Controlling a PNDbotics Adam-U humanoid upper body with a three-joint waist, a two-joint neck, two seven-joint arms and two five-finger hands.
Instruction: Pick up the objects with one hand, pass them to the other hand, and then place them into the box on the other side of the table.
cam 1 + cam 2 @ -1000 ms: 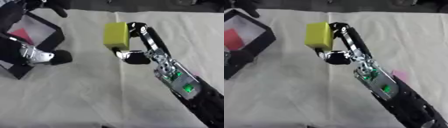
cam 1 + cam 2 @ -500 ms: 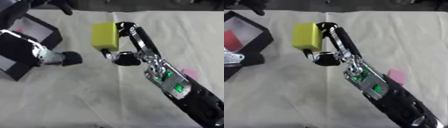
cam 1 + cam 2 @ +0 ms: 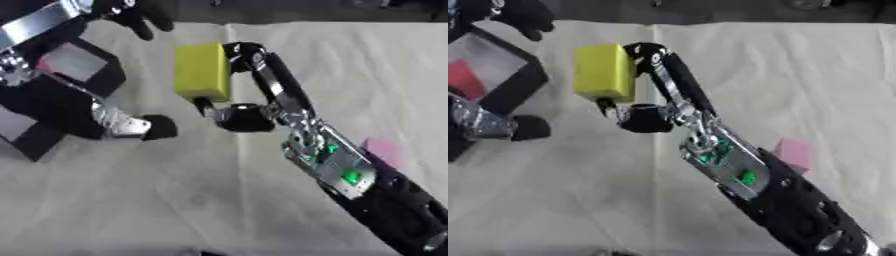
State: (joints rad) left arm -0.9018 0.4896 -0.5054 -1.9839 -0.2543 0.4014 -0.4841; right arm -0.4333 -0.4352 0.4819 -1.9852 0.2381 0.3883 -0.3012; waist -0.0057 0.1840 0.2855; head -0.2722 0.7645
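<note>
Left eye view: right robot hand (image 3: 248,100) pinching yellow block (image 3: 202,72), carried further left than a second ago, now close to left robot hand (image 3: 131,126), whose finger state cannot be told; handover looks imminent. Right eye view: block held above worktop (image 3: 824,70), nearer black box (image 3: 522,82) than before; pink piece (image 3: 795,151) lying unmoved beside arm.

Right robot hand (image 3: 241,107), pinching yellow block (image 3: 201,71), has carried it leftward toward the black box (image 3: 66,95). Left robot hand (image 3: 131,127) has advanced right, closing the gap.
</note>
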